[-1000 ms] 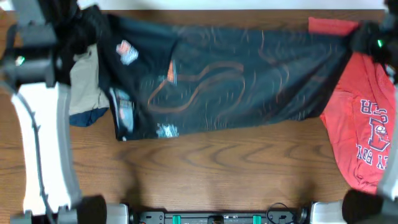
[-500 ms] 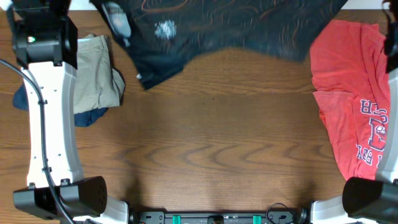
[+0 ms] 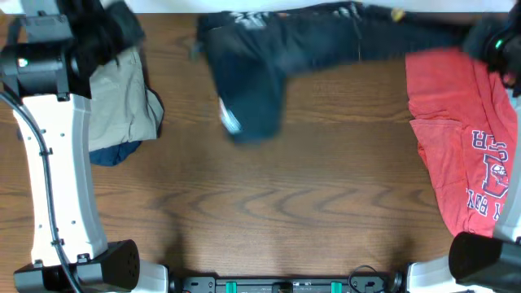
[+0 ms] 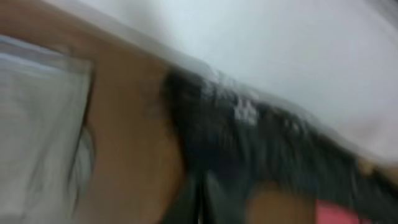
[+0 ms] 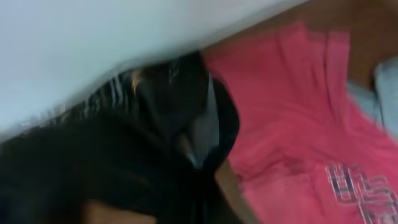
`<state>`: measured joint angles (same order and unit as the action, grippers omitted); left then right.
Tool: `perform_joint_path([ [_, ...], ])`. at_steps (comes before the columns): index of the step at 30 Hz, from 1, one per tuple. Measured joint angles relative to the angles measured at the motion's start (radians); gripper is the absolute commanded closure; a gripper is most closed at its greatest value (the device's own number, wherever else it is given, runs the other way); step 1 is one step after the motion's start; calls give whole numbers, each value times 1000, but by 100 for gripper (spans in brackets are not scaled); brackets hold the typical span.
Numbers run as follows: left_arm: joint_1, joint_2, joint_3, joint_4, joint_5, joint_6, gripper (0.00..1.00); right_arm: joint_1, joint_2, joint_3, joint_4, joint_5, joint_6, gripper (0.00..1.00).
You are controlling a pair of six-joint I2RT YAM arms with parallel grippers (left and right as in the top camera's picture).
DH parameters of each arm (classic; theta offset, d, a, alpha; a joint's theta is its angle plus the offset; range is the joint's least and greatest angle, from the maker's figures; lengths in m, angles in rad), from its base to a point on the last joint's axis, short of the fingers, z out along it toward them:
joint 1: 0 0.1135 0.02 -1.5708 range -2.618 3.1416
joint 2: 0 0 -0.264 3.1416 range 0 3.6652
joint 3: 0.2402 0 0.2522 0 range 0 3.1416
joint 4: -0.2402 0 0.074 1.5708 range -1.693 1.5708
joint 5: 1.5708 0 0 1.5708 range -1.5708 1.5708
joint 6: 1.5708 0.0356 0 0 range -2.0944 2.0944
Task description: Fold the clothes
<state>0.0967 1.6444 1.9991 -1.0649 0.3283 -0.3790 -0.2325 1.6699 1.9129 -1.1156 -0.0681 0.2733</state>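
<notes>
The black jersey [image 3: 326, 41] is stretched in the air over the table's far edge, with one bunched part hanging toward me at the left-centre. My left gripper [image 3: 122, 28] is at the far left, off the jersey's left end. In the blurred left wrist view its jaws [image 4: 199, 202] look shut, with dark fabric [image 4: 249, 137] running up from them. My right gripper [image 3: 488, 45] is at the far right, at the jersey's right end. In the right wrist view its jaws [image 5: 199, 186] are shut on black cloth [image 5: 93, 162].
A red T-shirt [image 3: 456, 122] with grey print lies at the right, also in the right wrist view [image 5: 292, 124]. Khaki shorts [image 3: 118, 98] on a navy garment [image 3: 114, 152] lie at the left, under the left arm. The wooden table [image 3: 285, 212] fills the middle and front.
The jersey hung spread in the air a second ago. It was swept up and toward the far edge, and now swings in the air as a narrow band there with one part drooping. Both grippers stayed at the far corners.
</notes>
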Motion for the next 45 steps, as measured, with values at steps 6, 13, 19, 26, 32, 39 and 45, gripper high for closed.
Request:
perform_joint_path([
  [6, -23, 0, -78, -238, 21, 44, 94, 0, 48, -5, -259, 17, -14, 99],
  [13, -132, 0, -288, -132, 36, 74, 59, 0, 58, -64, -315, 45, -29, 99],
  [19, -238, 3, -505, 195, 40, 73, 31, 0, 58, -84, -320, 62, -30, 99],
  [26, -297, 95, -587, 447, 48, 67, 23, 0, 58, -85, -320, 65, -33, 99],
  [32, -304, 261, -588, 624, 89, 66, 19, 0, 58, -86, -327, 66, -33, 99],
  [39, -309, 394, -592, 803, 102, 65, 19, 0, 58, -88, -328, 66, -33, 99],
  [45, -345, 464, -592, 909, 108, 65, 19, 0, 58, -89, -328, 66, -33, 99],
])
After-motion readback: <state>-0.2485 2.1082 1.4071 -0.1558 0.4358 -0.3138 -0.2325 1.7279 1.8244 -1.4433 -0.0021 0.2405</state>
